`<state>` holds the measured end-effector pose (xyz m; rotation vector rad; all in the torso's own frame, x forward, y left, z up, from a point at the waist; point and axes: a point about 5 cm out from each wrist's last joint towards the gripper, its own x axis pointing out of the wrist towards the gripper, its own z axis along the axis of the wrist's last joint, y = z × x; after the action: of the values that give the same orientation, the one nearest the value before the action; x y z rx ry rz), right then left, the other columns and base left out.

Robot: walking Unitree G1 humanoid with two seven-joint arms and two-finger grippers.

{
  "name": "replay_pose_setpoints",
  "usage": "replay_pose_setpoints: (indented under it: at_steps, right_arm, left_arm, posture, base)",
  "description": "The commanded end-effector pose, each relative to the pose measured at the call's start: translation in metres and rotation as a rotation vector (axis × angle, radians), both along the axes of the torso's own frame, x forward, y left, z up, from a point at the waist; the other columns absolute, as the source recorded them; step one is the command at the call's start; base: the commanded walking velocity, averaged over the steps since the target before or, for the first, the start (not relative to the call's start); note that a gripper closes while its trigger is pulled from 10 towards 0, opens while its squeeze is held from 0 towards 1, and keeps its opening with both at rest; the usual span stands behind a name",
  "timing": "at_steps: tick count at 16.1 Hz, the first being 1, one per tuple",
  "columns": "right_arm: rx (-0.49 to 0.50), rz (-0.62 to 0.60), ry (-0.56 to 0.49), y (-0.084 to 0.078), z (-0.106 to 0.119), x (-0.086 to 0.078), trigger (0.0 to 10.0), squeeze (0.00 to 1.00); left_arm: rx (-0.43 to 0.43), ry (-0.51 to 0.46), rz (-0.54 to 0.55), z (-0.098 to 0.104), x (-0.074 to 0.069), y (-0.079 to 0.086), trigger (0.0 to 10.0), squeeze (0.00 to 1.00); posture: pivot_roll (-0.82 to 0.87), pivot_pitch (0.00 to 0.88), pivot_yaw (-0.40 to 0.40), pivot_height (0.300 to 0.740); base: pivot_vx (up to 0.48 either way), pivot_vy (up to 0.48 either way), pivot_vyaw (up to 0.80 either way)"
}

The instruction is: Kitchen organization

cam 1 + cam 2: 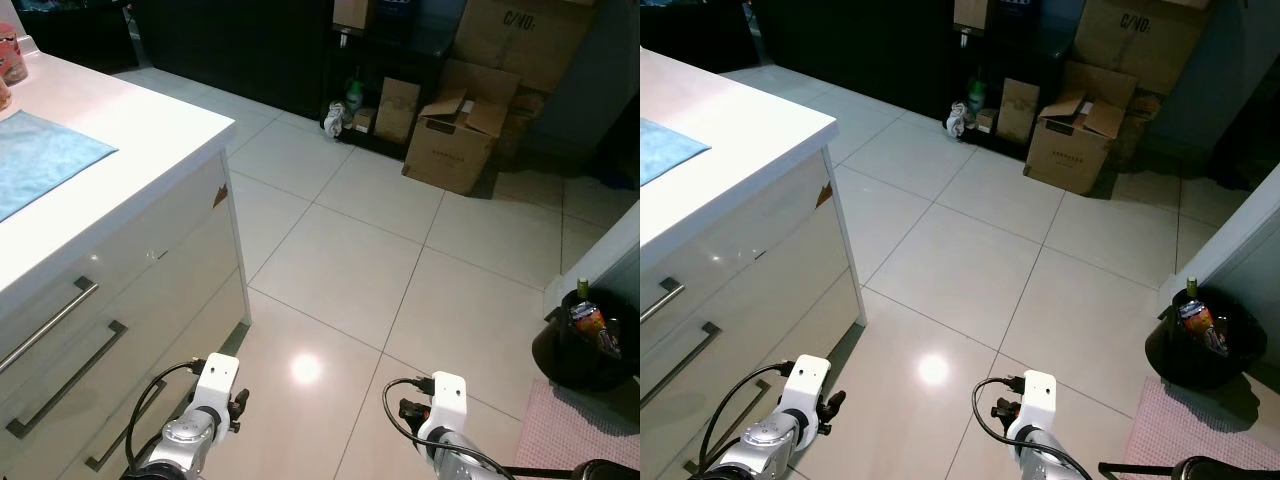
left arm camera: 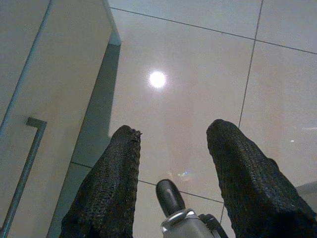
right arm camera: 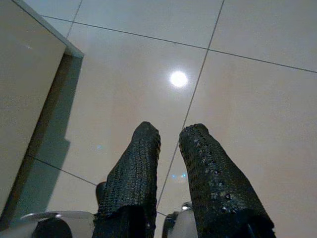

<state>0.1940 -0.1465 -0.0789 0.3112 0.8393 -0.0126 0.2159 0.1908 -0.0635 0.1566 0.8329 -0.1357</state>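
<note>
Kitchen organization names no single thing, so the likeliest candidate is the blue cloth [image 1: 45,160] lying flat on the white counter [image 1: 150,130], at about ten o'clock from the robot. It looks soft, light and limp; my judgement is that it will sag and fold when lifted, so a pinch at its near corner or edge suits it better than a grab at the middle. At eleven o'clock, at the counter's far corner, stands a pinkish container [image 1: 10,55], cut off by the frame; I cannot tell its material.

Below the counter run drawer fronts with bar handles [image 1: 60,375]. Across the glossy tile floor [image 1: 340,270], at one o'clock, cardboard boxes [image 1: 455,140] are stacked against a dark shelf; at three o'clock a black bin [image 1: 585,350] holds bottles.

Both arms hang low over the floor. The left gripper [image 2: 173,144] has its fingers spread wide, holding nothing. The right gripper [image 3: 168,141] has its fingers nearly together with a narrow gap, also empty.
</note>
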Motion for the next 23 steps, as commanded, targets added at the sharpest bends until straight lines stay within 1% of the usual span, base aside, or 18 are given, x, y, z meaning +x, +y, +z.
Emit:
replay_pose_setpoints:
  at_steps: [1,3,5,8,12,16,19,23]
  right_arm:
    - [-0.043,0.004,0.007,-0.0093,-0.0014,-0.0033,10.0,0.0]
    - [-0.064,0.008,0.016,-0.014,-0.0016,-0.0036,10.0,0.0]
    - [-0.07,-0.013,0.016,-0.0152,-0.0012,-0.0027,10.0,0.0]
    - [-0.072,0.007,0.023,-0.0138,-0.0025,-0.0051,10.0,0.0]
    - [-0.073,0.01,0.03,-0.0117,-0.0041,-0.0083,10.0,0.0]
    - [-0.072,0.012,0.035,-0.0102,-0.0052,-0.0106,10.0,0.0]
    - [-0.071,0.018,0.027,-0.0088,-0.0036,-0.0071,10.0,0.0]
    - [-0.074,0.024,0.02,-0.0096,-0.003,-0.0064,10.0,0.0]
  left_arm:
    - [0.005,0.001,0.023,-0.0014,-0.003,0.0027,10.0,0.0]
    - [0.004,0.006,0.023,-0.0026,-0.0041,-0.0002,10.0,0.0]
    - [0.0,0.01,0.006,-0.004,-0.0065,-0.0017,10.0,0.0]
    - [0.0,0.011,-0.001,-0.0043,-0.0062,-0.0047,10.0,0.0]
    - [0.006,0.021,-0.021,-0.0061,-0.0101,-0.0036,10.0,0.0]
    - [0.009,0.019,-0.032,-0.0052,-0.0079,-0.0049,10.0,0.0]
    - [0.011,0.018,-0.034,-0.005,-0.0073,-0.0055,10.0,0.0]
    - [0.01,0.019,-0.027,-0.0053,-0.0074,-0.0066,10.0,0.0]
  posture:
    - [-0.02,0.0,-0.072,0.74]
    - [-0.02,0.0,-0.069,0.74]
    - [-0.04,0.0,-0.067,0.74]
    - [-0.03,0.0,-0.071,0.74]
    - [-0.04,0.0,-0.052,0.74]
    - [-0.04,0.0,-0.05,0.74]
    - [-0.04,0.0,-0.05,0.74]
    - [-0.04,0.0,-0.056,0.74]
  base:
    - [0.0,0.0,0.0]
    - [0.0,0.0,0.0]
    - [0.0,0.0,0.8]
    - [0.0,0.0,0.8]
    - [0.0,0.0,0.8]
    - [0.0,0.0,0.8]
    - [0.0,0.0,0.8]
    - [0.0,0.0,0.8]
